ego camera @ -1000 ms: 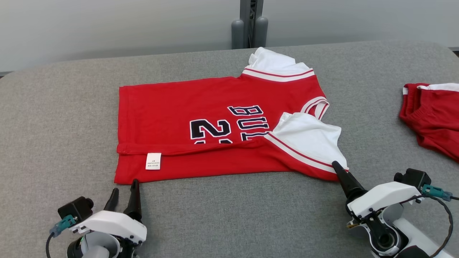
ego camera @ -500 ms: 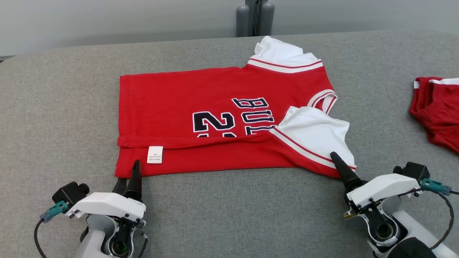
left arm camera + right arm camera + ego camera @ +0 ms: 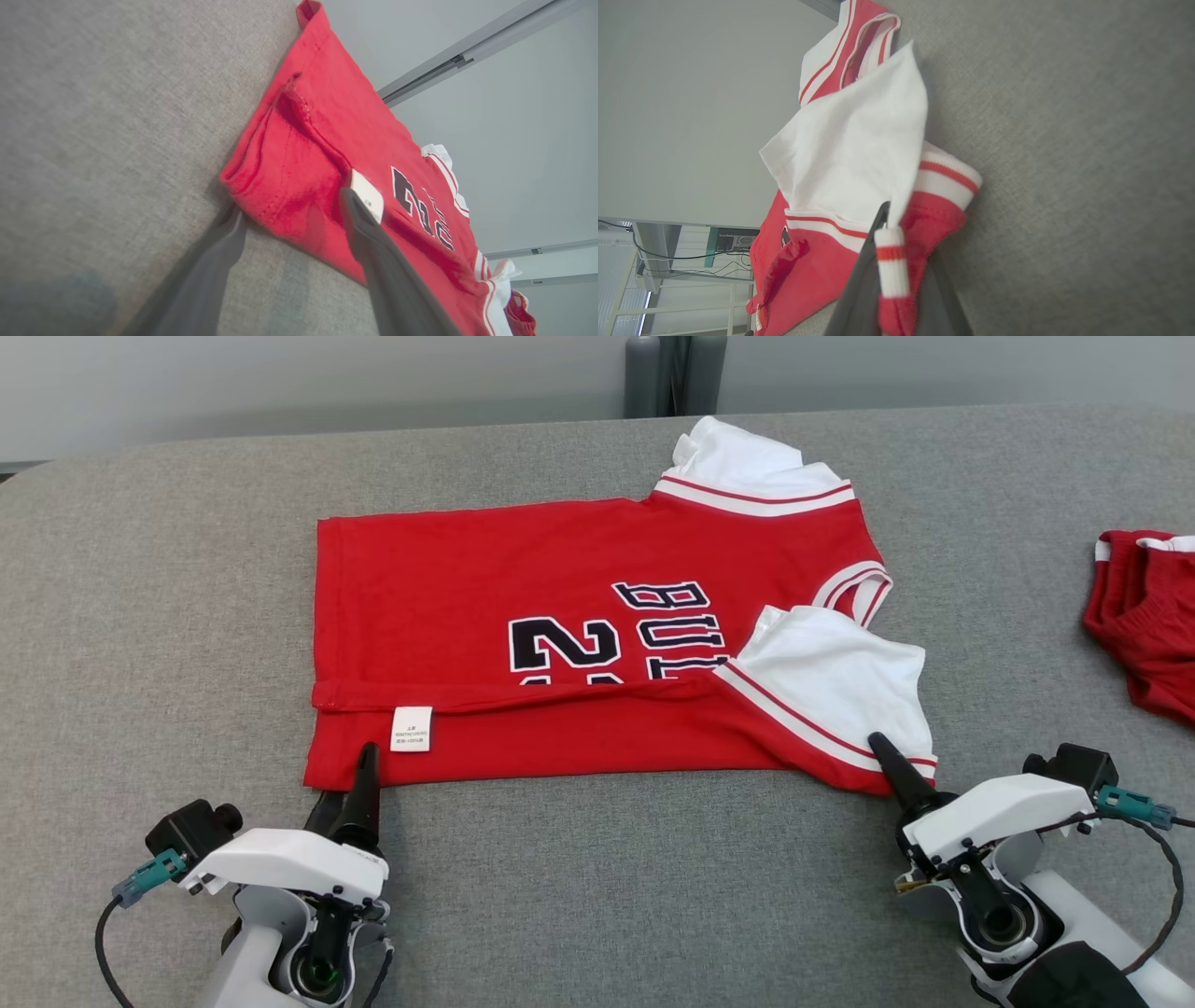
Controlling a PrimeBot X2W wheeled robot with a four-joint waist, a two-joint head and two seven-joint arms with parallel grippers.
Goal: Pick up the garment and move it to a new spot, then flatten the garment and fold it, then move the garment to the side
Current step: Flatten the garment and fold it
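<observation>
On the table: one jersey, flattened, near edge folded over once; my right gripper clenched on its sleeve seam, my left gripper spread astride the hem corner; further folding and moving aside outstanding.

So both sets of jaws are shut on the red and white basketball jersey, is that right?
No: only the right gripper is shut on the red and white basketball jersey. The left wrist view shows the left gripper with jaws open astride its hem.
</observation>
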